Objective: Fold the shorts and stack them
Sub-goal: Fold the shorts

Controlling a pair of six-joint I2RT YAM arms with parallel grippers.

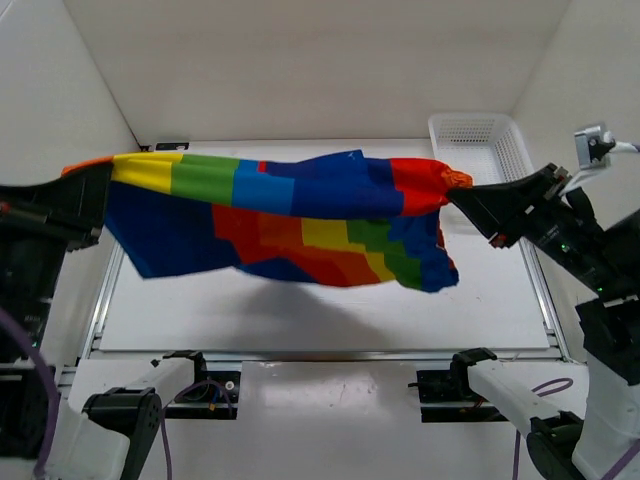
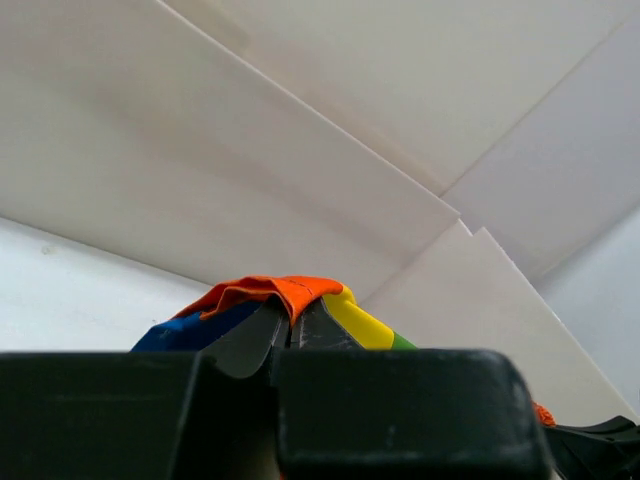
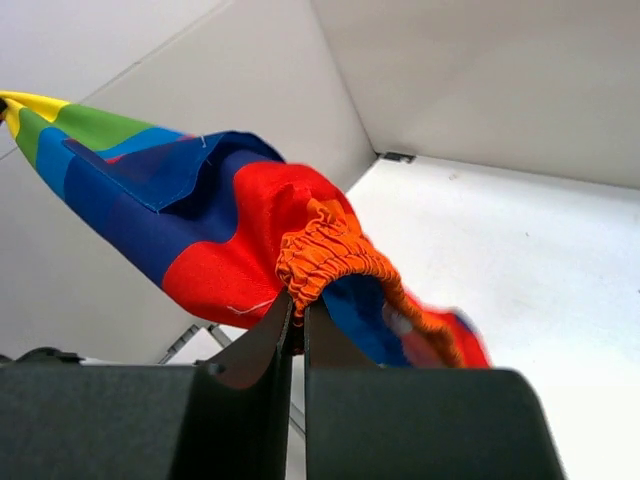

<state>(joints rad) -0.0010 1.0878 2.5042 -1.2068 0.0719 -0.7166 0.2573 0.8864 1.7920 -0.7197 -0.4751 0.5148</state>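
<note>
The rainbow shorts (image 1: 290, 215) hang stretched in the air above the table, held between both arms. My left gripper (image 1: 100, 180) is shut on their orange edge at the left end; in the left wrist view the cloth (image 2: 270, 292) folds over the closed gripper (image 2: 293, 322). My right gripper (image 1: 460, 195) is shut on the gathered orange waistband at the right end. That waistband (image 3: 330, 255) bunches just above the closed right gripper (image 3: 298, 315) in the right wrist view. The lower part of the shorts droops toward the table, and their shadow lies beneath.
A white mesh basket (image 1: 480, 145) stands at the back right of the white table (image 1: 300, 310). White walls close in the back and both sides. The arm bases (image 1: 190, 385) sit along the near edge.
</note>
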